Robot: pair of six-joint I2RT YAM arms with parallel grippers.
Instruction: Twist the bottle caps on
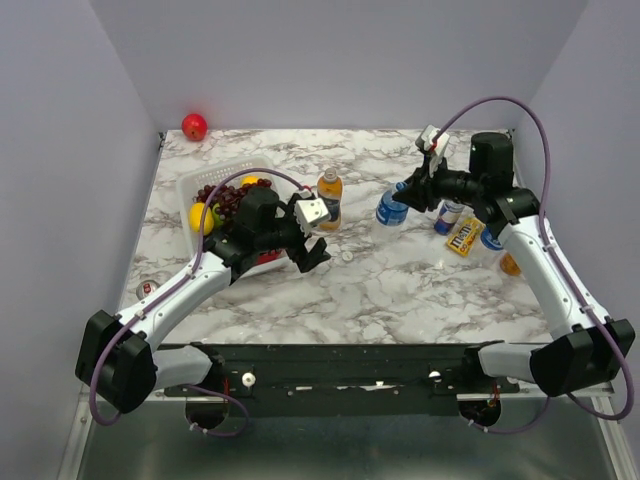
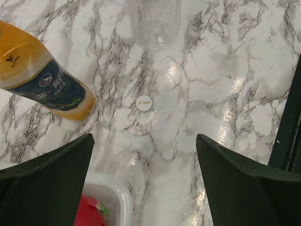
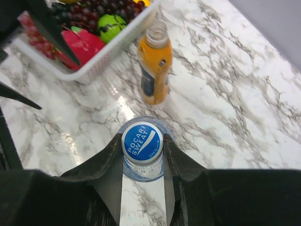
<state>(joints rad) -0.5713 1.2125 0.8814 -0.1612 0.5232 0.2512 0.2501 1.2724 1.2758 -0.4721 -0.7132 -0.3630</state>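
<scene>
The left arm (image 1: 190, 285) reaches in over the table, its left gripper (image 2: 145, 137) spread wide, pointing closer to level than straight down. The right arm (image 1: 545, 265) bends inward, its right gripper (image 3: 142, 147) pinched on a blue bottle cap (image 3: 142, 140).

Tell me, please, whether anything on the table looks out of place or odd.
The orange drink bottle beside the fruit basket stands open, its neck uncapped, while a white cap lies loose nearby. Nothing looks spilled.
</scene>
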